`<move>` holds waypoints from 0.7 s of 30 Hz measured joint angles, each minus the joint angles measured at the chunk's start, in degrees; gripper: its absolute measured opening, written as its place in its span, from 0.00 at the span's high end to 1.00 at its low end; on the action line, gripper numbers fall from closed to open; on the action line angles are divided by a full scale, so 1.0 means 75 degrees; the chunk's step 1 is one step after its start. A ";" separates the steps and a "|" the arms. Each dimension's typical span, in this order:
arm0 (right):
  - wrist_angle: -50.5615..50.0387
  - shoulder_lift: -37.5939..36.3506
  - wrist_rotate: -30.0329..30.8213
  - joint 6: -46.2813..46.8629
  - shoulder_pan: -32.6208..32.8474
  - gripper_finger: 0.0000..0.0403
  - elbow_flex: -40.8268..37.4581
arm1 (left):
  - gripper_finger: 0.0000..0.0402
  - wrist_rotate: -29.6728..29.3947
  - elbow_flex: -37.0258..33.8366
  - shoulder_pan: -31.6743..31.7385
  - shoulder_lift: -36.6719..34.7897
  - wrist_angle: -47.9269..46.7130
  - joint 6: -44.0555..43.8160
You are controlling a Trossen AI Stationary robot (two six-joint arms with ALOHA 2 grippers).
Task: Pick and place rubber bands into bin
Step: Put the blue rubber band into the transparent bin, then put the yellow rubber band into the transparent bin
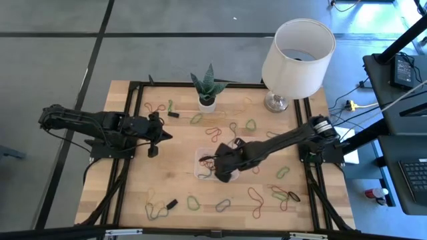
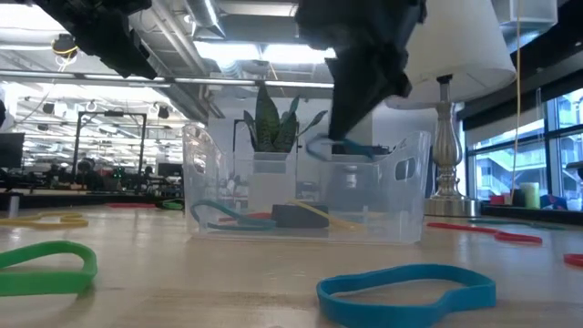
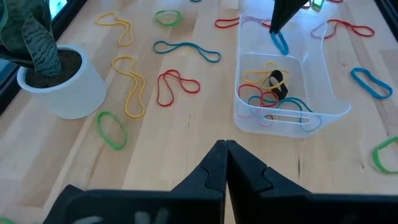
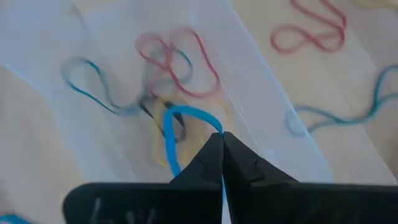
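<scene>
1. R gripper (image 1: 218, 175) is over the clear bin (image 1: 201, 172) near mid-table, fingers clenched on a blue rubber band (image 4: 169, 134). The wrist view shows the band pinched at the fingertips and hanging down.
2. Low view: that band (image 2: 344, 148) dangles at about rim height of the bin (image 2: 407, 196), above its inside. Can't tell if it touches the rim.
3. L wrist view shows the same: dark R fingertips above the bin's far side (image 3: 323, 87), blue band (image 3: 279, 42) drooping from them.
4. In the bin: several bands already there, red, blue & yellow, tangled together with a small black piece (image 3: 277, 84) among them.
5. L gripper (image 1: 157, 135) waits at the table's L side, well apart from the bin, fingers pressed together w/ nothing between them (image 3: 225, 163).
6. Loose bands lie all over the wooden table (image 1: 180, 183): green one (image 3: 111, 129), red one (image 3: 176, 87), yellow one (image 3: 133, 87), teal one (image 3: 186, 50) betw. the plant pot (image 3: 65, 84) and the bin; more along the near edge.
7. Low view foreground: green band (image 2: 47, 266) at L, blue band (image 2: 407, 292) at R, both flat on the table.
8. Back edge: potted plant (image 1: 206, 90) and a lamp w/ white shade (image 1: 297, 50), beside each other.
</scene>
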 joint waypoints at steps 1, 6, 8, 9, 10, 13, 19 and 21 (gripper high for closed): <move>-0.0073 0.0055 -0.0003 0.0001 -0.0015 0.99 -0.0003 | 1.00 0.0000 0.0000 0.0000 0.0003 -0.0003 0.0000; -0.0439 0.0135 -0.0040 0.0029 -0.0147 0.93 -0.0003 | 1.00 0.0000 0.0000 -0.0002 0.0003 -0.0003 -0.0001; -0.0520 0.0116 -0.0042 0.0012 -0.0196 0.90 -0.0003 | 1.00 -0.0005 0.0000 0.0000 0.0000 0.0000 -0.0003; -0.0553 0.0092 -0.0052 -0.0001 -0.0215 0.88 -0.0003 | 1.00 -0.0012 0.0000 0.0000 0.0003 -0.0003 -0.0002; -0.0547 0.0073 -0.0113 -0.0009 -0.0228 0.87 -0.0002 | 1.00 -0.0019 0.0000 0.0000 0.0003 -0.0002 -0.0003; -0.0584 0.0052 -0.0492 -0.0219 -0.0275 0.82 0.0000 | 1.00 -0.0046 0.0000 0.0000 0.0003 0.0000 -0.0002; -0.0608 -0.0071 -0.0641 -0.0610 -0.0272 0.76 -0.0003 | 1.00 -0.0052 0.0000 0.0000 0.0003 0.0000 -0.0003; -0.0607 -0.0264 -0.0634 -0.0761 -0.0271 0.75 -0.0003 | 1.00 -0.0052 0.0000 0.0000 0.0003 0.0003 -0.0003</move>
